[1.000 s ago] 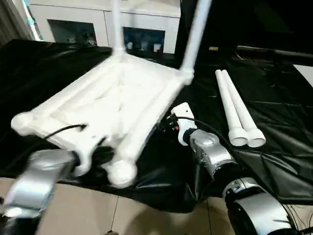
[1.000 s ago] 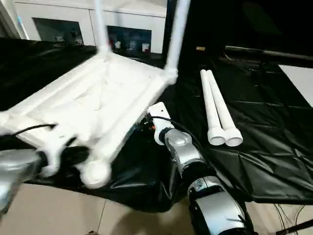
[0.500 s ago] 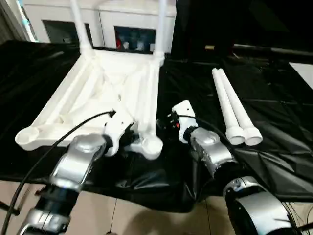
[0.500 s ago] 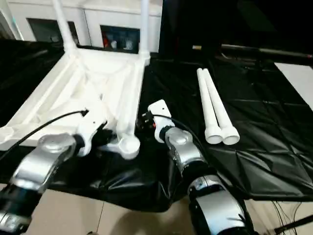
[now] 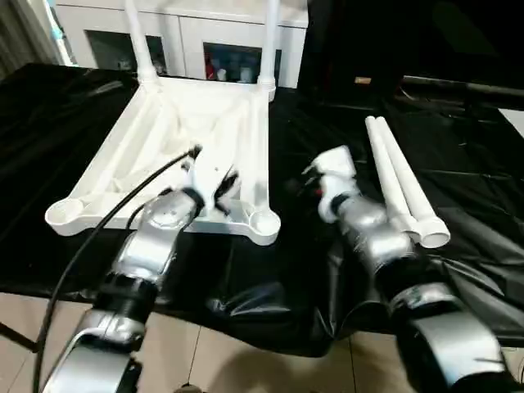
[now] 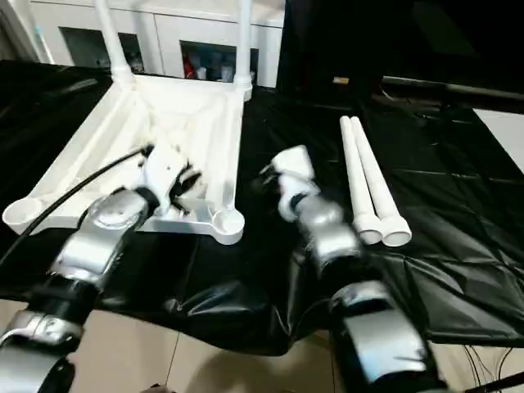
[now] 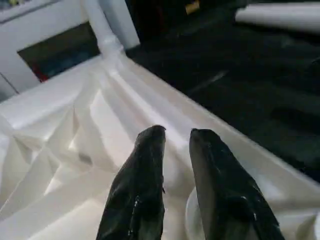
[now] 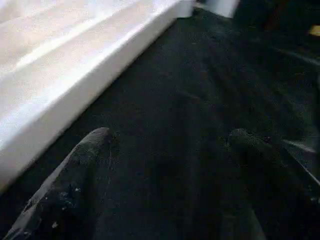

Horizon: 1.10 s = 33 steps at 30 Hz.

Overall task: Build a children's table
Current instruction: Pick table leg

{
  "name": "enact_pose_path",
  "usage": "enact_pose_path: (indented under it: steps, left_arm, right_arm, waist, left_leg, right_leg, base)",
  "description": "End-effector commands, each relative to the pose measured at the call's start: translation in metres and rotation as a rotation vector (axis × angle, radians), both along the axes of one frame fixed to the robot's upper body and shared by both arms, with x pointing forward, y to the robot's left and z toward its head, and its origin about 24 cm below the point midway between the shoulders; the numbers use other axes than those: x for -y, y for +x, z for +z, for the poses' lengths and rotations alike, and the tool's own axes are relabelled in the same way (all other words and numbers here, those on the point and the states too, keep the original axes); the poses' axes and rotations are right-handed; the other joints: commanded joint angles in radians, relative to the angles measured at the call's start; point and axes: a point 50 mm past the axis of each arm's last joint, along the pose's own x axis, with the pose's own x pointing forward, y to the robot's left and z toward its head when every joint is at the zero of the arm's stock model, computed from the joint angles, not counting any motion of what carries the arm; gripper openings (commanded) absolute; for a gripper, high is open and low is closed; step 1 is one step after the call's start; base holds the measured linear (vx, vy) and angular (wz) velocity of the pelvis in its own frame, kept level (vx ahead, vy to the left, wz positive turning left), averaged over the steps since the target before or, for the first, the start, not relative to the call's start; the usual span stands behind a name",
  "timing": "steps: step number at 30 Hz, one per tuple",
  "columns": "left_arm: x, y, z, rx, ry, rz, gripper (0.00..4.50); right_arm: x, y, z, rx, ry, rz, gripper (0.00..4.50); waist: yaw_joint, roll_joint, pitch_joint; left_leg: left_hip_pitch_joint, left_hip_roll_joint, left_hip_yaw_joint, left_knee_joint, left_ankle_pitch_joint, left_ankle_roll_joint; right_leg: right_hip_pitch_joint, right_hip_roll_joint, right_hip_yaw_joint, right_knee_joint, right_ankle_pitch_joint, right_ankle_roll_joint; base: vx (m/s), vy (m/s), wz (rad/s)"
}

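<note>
1. Left eye view: the tabletop (image 5: 196, 147) lies upside down, ribs up, on the black sheet (image 5: 458, 188) that covers the worktop. Two legs (image 5: 135, 41) stand upright in its far corner sockets. The near corner sockets, one at the left (image 5: 64, 214) and one at the right (image 5: 264, 221), hold nothing. Two loose legs (image 5: 401, 180) lie side by side on the sheet, well to the right of the tabletop, wide ends toward the robot. The left claw (image 5: 214, 184) reaches over the tabletop's near edge beside the right near socket. The right claw (image 5: 307, 176) hangs over the sheet between the tabletop and the loose legs. A white cabinet (image 5: 205, 33) with glass doors stands behind.

2. Right eye view: the same layout; the left arm's black cable (image 6: 74, 192) arcs over the tabletop's ribs.

3. Left wrist view: the left claw (image 7: 176, 137) has its two black fingers (image 7: 142, 185) set close with a narrow gap, nothing between them. They hang over the tabletop's (image 7: 60, 150) rim next to a round socket. One standing leg (image 7: 102, 30) rises at the far corner.

4. Right wrist view: the right claw (image 8: 170, 137) is spread wide and grips nothing. Its fingers (image 8: 75, 175) hang above the sheet (image 8: 200, 75), just beside the tabletop's long white edge (image 8: 75, 65).
</note>
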Motion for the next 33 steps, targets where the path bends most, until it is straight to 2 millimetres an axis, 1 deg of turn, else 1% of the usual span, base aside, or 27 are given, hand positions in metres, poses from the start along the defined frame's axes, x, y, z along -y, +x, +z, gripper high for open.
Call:
enact_pose_path:
  steps: [1,2,3,4,5,6,7,9,10,12,15,16,18,19,20,21,22,23,24,25,26,27,28,29,31,32,33]
  left_arm:
    - [0.006,0.001,0.019,0.058,-0.092,-0.035,1.19]
    - [0.009,-0.003,0.024,0.055,-0.125,-0.075,1.19]
    - [0.012,-0.006,0.027,0.051,-0.140,-0.114,1.19]
    - [0.017,-0.011,0.029,0.042,-0.145,-0.176,1.19]
    - [0.020,-0.014,0.028,0.030,-0.133,-0.214,1.19]
    - [0.022,-0.019,0.028,0.015,-0.116,-0.258,1.19]
    - [0.024,-0.023,0.028,-0.004,-0.104,-0.304,1.19]
    - [0.026,-0.031,0.026,-0.041,-0.083,-0.367,1.19]
    - [0.027,-0.040,0.024,-0.080,-0.060,-0.429,1.19]
    - [0.027,-0.049,0.021,-0.119,-0.034,-0.476,1.19]
    - [0.026,-0.060,0.016,-0.156,-0.008,-0.512,1.19]
    - [0.026,-0.060,0.016,-0.156,-0.008,-0.512,1.19]
    - [0.028,-0.066,0.018,-0.142,-0.011,-0.520,1.19]
    - [0.030,-0.069,0.021,-0.125,-0.014,-0.531,1.19]
    - [0.029,-0.071,0.021,-0.127,-0.016,-0.531,1.19]
    - [0.029,-0.073,0.021,-0.129,-0.017,-0.530,1.19]
    - [0.027,-0.076,0.022,-0.137,-0.017,-0.532,1.19]
    - [0.025,-0.078,0.022,-0.142,-0.017,-0.533,1.19]
    - [0.021,-0.080,0.023,-0.155,-0.001,-0.535,1.19]
    - [0.018,-0.083,0.023,-0.166,0.001,-0.539,1.19]
    - [0.016,-0.084,0.024,-0.172,0.001,-0.540,1.19]
    - [0.015,-0.085,0.024,-0.174,-0.001,-0.541,1.19]
    - [0.013,-0.085,0.026,-0.173,0.004,-0.538,1.19]
    - [0.012,-0.084,0.026,-0.172,0.008,-0.535,1.19]
    - [0.010,-0.081,0.028,-0.167,0.028,-0.522,1.19]
    - [0.011,-0.081,0.028,-0.168,0.034,-0.521,1.19]
    - [0.011,-0.081,0.028,-0.168,0.034,-0.521,1.19]
  right_arm:
    - [0.016,0.005,0.011,0.011,-0.021,-0.080,4.13]
    - [0.025,0.007,0.013,-0.007,-0.034,-0.126,4.13]
    - [0.032,0.009,0.014,-0.027,-0.044,-0.162,4.13]
    - [0.042,0.011,0.016,-0.057,-0.059,-0.210,4.23]
    - [0.047,0.012,0.018,-0.066,-0.060,-0.238,4.23]
    - [0.053,0.013,0.020,-0.086,-0.057,-0.274,4.43]
    - [0.059,0.014,0.022,-0.109,-0.056,-0.301,4.43]
    - [0.070,0.015,0.025,-0.134,-0.051,-0.350,4.43]
    - [0.079,0.015,0.027,-0.172,-0.041,-0.380,4.43]
    - [0.085,0.014,0.026,-0.226,-0.022,-0.393,4.43]
    - [0.092,0.010,0.020,-0.307,0.014,-0.421,4.43]
    - [0.092,0.010,0.020,-0.307,0.014,-0.421,4.43]
    - [0.090,0.009,0.016,-0.341,0.033,-0.398,4.43]
    - [0.086,0.009,0.015,-0.349,0.039,-0.368,4.43]
    - [0.084,0.008,0.013,-0.363,0.040,-0.360,4.43]
    - [0.083,0.008,0.011,-0.375,0.042,-0.355,4.43]
    - [0.081,0.008,0.009,-0.381,0.032,-0.365,4.43]
    - [0.080,0.007,0.008,-0.383,0.025,-0.372,4.43]
    - [0.076,0.008,0.008,-0.385,0.027,-0.375,4.43]
    - [0.074,0.008,0.007,-0.392,0.032,-0.373,4.43]
    - [0.071,0.009,0.007,-0.400,0.034,-0.367,4.43]
    - [0.070,0.009,0.007,-0.406,0.034,-0.363,4.43]
    - [0.068,0.009,0.007,-0.407,0.030,-0.359,4.43]
    - [0.068,0.009,0.007,-0.409,0.025,-0.358,4.43]
    - [0.068,0.008,0.005,-0.420,0.015,-0.364,4.43]
    - [0.070,0.008,0.004,-0.428,0.016,-0.370,4.43]
    - [0.070,0.008,0.004,-0.428,0.016,-0.370,4.43]
  waist:
    - [0.005,0.015,-0.086]
    - [0.006,0.023,-0.086]
    - [0.005,0.017,-0.087]
    - [0.004,0.018,-0.084]
    - [0.003,0.017,-0.084]
    - [0.002,0.019,-0.081]
    - [0.000,0.018,-0.080]
    - [-0.005,0.018,-0.080]
    - [-0.007,0.020,-0.082]
    - [-0.006,0.019,-0.077]
    - [-0.007,0.023,-0.076]
    - [-0.008,0.023,-0.075]
    - [-0.007,0.025,-0.076]
    - [-0.006,0.023,-0.077]
    - [-0.006,0.015,-0.077]
    - [-0.004,0.021,-0.076]
    - [-0.004,0.017,-0.076]
    - [-0.003,0.019,-0.077]
    - [-0.007,0.008,-0.075]
    - [-0.008,-0.001,-0.073]
    - [-0.006,0.003,-0.071]
    - [-0.007,0.011,-0.070]
    - [-0.006,0.010,-0.062]
    - [-0.005,0.011,-0.063]
    - [-0.001,0.007,-0.060]
    - [-0.001,0.008,-0.060]
    - [-0.001,0.012,-0.061]
  left_leg:
    - [0.008,0.000,0.005,-0.055,-0.086,0.005]
    - [0.009,0.000,0.004,-0.054,-0.086,0.002]
    - [0.010,0.001,0.006,-0.054,-0.090,-0.001]
    - [0.011,0.001,0.009,-0.053,-0.101,0.001]
    - [0.010,0.001,0.008,-0.053,-0.106,0.000]
    - [0.010,0.000,0.009,-0.053,-0.115,0.001]
    - [0.008,0.000,0.010,-0.053,-0.121,0.001]
    - [0.009,0.001,0.010,-0.054,-0.128,-0.004]
    - [0.009,0.002,0.009,-0.052,-0.127,-0.009]
    - [0.009,0.000,0.013,-0.052,-0.136,-0.008]
    - [0.009,0.002,0.011,-0.054,-0.148,-0.010]
    - [0.010,0.001,0.012,-0.053,-0.152,-0.010]
    - [0.008,0.002,0.012,-0.052,-0.151,-0.013]
    - [0.006,0.003,0.011,-0.052,-0.144,-0.009]
    - [0.004,0.003,0.012,-0.052,-0.140,-0.004]
    - [0.004,0.002,0.012,-0.051,-0.135,0.001]
    - [0.004,0.002,0.013,-0.051,-0.131,0.004]
    - [0.004,0.003,0.012,-0.051,-0.124,0.002]
    - [0.001,0.002,0.012,-0.053,-0.123,0.003]
    - [0.002,0.003,0.014,-0.054,-0.130,0.005]
    - [0.001,0.002,0.012,-0.054,-0.131,0.004]
    - [0.006,0.003,0.014,-0.053,-0.142,0.000]
    - [0.005,0.003,0.014,-0.056,-0.154,-0.003]
    - [0.006,0.003,0.014,-0.056,-0.157,-0.005]
    - [0.007,0.003,0.014,-0.057,-0.160,-0.010]
    - [0.008,0.003,0.014,-0.058,-0.163,-0.011]
    - [0.008,0.003,0.014,-0.058,-0.162,-0.015]
  right_leg:
    - [0.066,-0.047,0.023,-0.050,0.108,-0.245]
    - [0.064,-0.047,0.023,-0.048,0.110,-0.249]
    - [0.065,-0.047,0.022,-0.047,0.107,-0.258]
    - [0.062,-0.044,0.022,-0.050,0.094,-0.260]
    - [0.063,-0.045,0.022,-0.048,0.086,-0.262]
    - [0.061,-0.044,0.022,-0.051,0.060,-0.256]
    - [0.061,-0.044,0.023,-0.053,0.043,-0.247]
    - [0.060,-0.044,0.022,-0.052,0.018,-0.242]
    - [0.059,-0.044,0.022,-0.048,0.019,-0.246]
    - [0.055,-0.039,0.022,-0.054,0.018,-0.244]
    - [0.056,-0.041,0.020,-0.053,0.004,-0.245]
    - [0.055,-0.040,0.021,-0.055,0.000,-0.246]
    - [0.057,-0.042,0.020,-0.055,0.006,-0.253]
    - [0.060,-0.043,0.020,-0.052,0.018,-0.259]
    - [0.061,-0.043,0.020,-0.053,0.018,-0.260]
    - [0.059,-0.044,0.020,-0.053,0.012,-0.263]
    - [0.059,-0.043,0.020,-0.053,0.008,-0.264]
    - [0.059,-0.045,0.020,-0.049,0.010,-0.264]
    - [0.060,-0.043,0.019,-0.052,-0.004,-0.259]
    - [0.056,-0.044,0.019,-0.054,-0.031,-0.252]
    - [0.055,-0.045,0.020,-0.051,-0.046,-0.248]
    - [0.049,-0.044,0.020,-0.055,-0.068,-0.242]
    - [0.044,-0.042,0.021,-0.058,-0.087,-0.236]
    - [0.045,-0.042,0.021,-0.059,-0.094,-0.233]
    - [0.042,-0.043,0.022,-0.058,-0.101,-0.224]
    - [0.041,-0.043,0.021,-0.058,-0.104,-0.223]
    - [0.041,-0.043,0.021,-0.057,-0.095,-0.223]
  base:
    - [0.000,0.000,0.00]
    - [0.000,0.000,0.00]
    - [0.000,0.000,0.00]
    - [0.000,0.000,0.00]
    - [0.000,0.000,0.00]
    - [0.000,0.000,0.00]
    - [0.000,0.000,0.00]
    - [0.000,0.000,0.00]
    - [0.000,0.000,0.00]
    - [0.000,0.000,0.00]
    - [0.000,0.000,0.00]
    - [0.000,0.000,0.00]
    - [0.000,0.000,0.00]
    - [0.000,0.000,0.00]
    - [0.000,0.000,0.00]
    - [0.000,0.000,0.00]
    - [0.000,0.000,0.00]
    - [0.000,0.000,0.00]
    - [0.000,0.000,0.00]
    - [0.000,0.000,0.00]
    - [0.000,0.000,0.00]
    - [0.000,0.000,0.00]
    - [0.000,0.000,0.00]
    - [0.000,0.000,0.00]
    - [0.000,0.000,0.00]
    - [0.000,0.000,0.00]
    - [0.000,0.000,0.00]
